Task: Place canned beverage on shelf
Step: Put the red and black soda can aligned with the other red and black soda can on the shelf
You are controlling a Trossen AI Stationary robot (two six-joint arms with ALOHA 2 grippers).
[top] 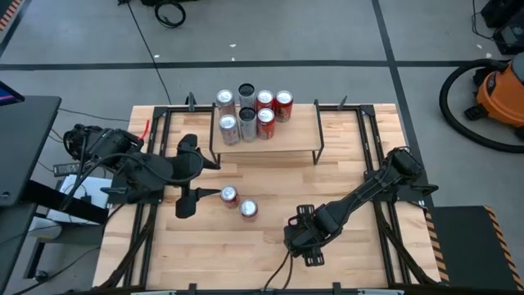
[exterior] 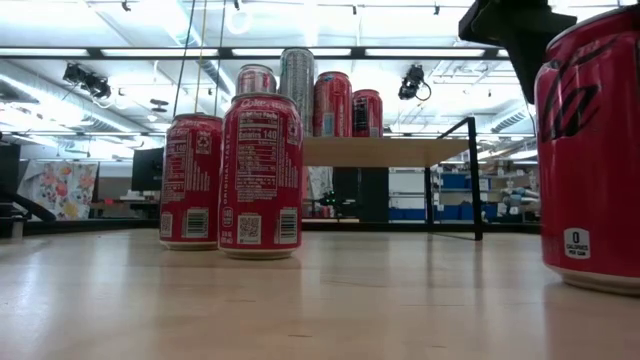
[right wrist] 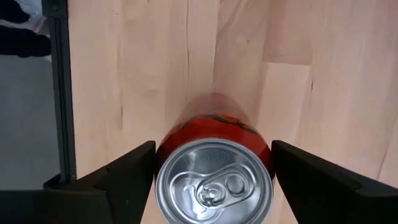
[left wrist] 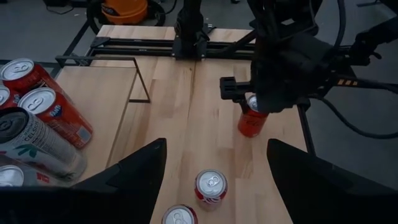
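Red can (right wrist: 214, 168) sits between my right claw (right wrist: 211, 171)'s spread fingers. I'd centre, then squeeze evenly. Left claw (top: 187, 176) waits spread.

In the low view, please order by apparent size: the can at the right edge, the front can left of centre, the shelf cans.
1. Right-edge can, largest only through nearness.
2. Front can.
3. Shelf cans, smallest, being farthest.

An orange shop vacuum (top: 501, 92) with a black hose (top: 452, 106) stands on the grey floor beyond the wooden desk (top: 344, 176). A coiled black cable (top: 170, 13) lies on the floor, well apart from it.
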